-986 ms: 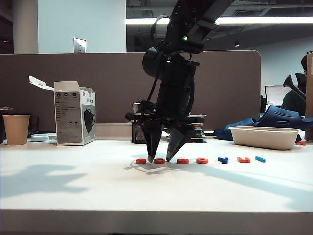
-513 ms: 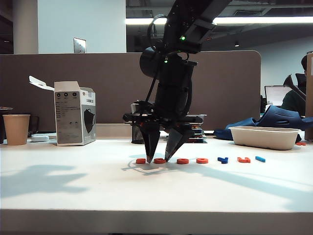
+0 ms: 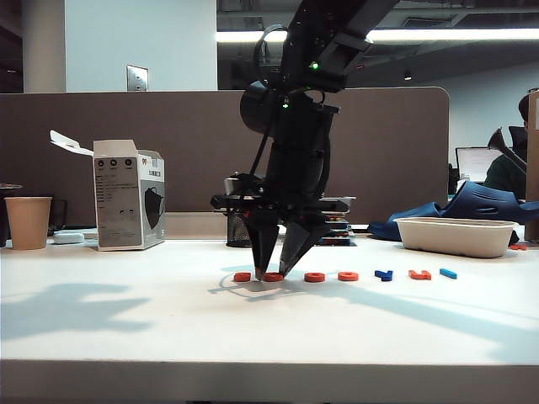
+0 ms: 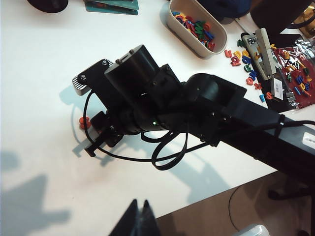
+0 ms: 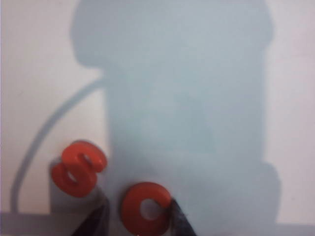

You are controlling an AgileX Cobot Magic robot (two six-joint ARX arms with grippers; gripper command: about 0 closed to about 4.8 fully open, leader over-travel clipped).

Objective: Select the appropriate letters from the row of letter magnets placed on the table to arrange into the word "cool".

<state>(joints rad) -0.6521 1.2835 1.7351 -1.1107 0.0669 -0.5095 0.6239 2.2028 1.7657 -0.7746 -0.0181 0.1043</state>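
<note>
The row of letter magnets lies on the white table: several orange ones, a dark-blue one, an angular orange one and a light-blue bar. My right gripper points down over the second letter from the left, an orange O. In the right wrist view the O lies flat between the fingers of the right gripper. One finger touches it and the other stands a little off. My left gripper is shut and empty, high above the table.
An orange curly letter lies right beside the O. A white box and a paper cup stand at the back left. A mesh pen cup is behind the arm. A white tray of letters sits at the back right.
The right gripper's fingers have drawn closer together around the O, after a slight shift to the left. The letters have not moved.
</note>
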